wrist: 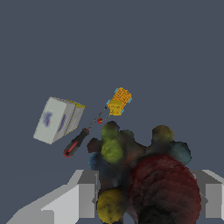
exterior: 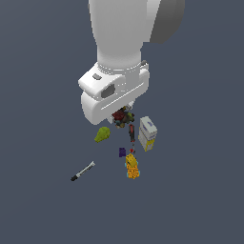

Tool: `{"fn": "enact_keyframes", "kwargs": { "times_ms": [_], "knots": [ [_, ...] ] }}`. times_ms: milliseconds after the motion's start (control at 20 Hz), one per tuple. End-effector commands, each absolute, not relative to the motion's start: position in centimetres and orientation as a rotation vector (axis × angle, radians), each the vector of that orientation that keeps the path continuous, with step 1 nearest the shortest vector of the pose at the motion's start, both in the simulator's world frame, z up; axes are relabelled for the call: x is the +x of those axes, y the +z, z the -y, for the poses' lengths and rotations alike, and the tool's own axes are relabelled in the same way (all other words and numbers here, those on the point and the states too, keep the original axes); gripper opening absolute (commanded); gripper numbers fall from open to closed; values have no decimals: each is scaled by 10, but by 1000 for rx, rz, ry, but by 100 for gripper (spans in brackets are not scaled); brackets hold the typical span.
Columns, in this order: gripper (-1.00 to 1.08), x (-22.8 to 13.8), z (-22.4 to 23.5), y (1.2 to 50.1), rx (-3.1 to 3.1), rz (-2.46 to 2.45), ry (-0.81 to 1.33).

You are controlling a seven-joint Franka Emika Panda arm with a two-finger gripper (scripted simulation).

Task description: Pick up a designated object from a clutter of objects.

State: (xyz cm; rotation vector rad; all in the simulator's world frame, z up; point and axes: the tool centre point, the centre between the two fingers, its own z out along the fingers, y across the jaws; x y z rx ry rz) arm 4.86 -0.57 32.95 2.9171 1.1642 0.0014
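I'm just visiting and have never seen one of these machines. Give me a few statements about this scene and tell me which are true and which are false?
1. The gripper has a finger on either side of the dark clump. True.
2. The black-and-white marker lies on top of the white-blue-yellow box. False: it lies apart, toward the exterior view's left.
3. The yellow-green lump sits at the exterior view's left of the box. True.
4. The orange-yellow patterned item is held in the gripper. False: it lies on the floor away from the gripper.
5. The red-black tool lies between the box and the clump in the wrist view. True.
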Motion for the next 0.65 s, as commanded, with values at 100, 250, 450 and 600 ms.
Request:
{"fn": "enact_keyframes", "kwargs": {
  "times_ms": [100, 250, 450, 600],
  "knots": [
    [-100, 41, 4, 359, 2918, -1164, 1],
    [-100, 38, 3, 370, 2918, -1164, 0],
    [-100, 37, 3, 377, 2918, -1164, 0],
    [-100, 38, 3, 376, 2918, -1163, 0]
  ]
}}
